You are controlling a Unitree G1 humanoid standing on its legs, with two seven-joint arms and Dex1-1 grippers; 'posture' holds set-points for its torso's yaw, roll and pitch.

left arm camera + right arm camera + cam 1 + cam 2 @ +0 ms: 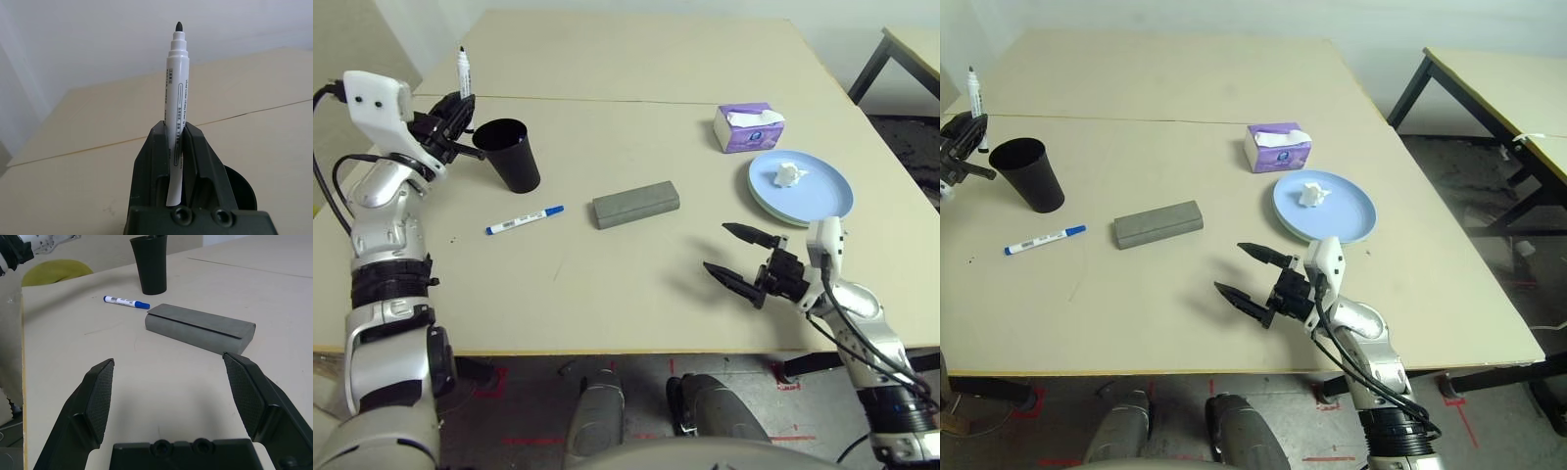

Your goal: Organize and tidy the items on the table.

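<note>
Plainly, the worst slip from here sits with my left jaws [453, 125], clenched on the black-tipped marker [464, 72], which stands upright just beside the black cup [510, 155]. I judge that if I release before the pen is over the cup's mouth, it drops onto the worktop [607, 294] and rolls, or knocks the light cup over. My right jaws [736, 257] hang released and wide above the worktop, grasping nothing, near the grey case [635, 204]; a careless sweep would shove it.

Now the holders, largest first. The light-blue plate [822, 196] carries the crumpled tissue [787, 174] and rests on a green one, of which a thin rim shows. The cup's inside is dark; I cannot tell what is in it. The blue-capped marker [525, 219] lies loose between cup and case.
</note>
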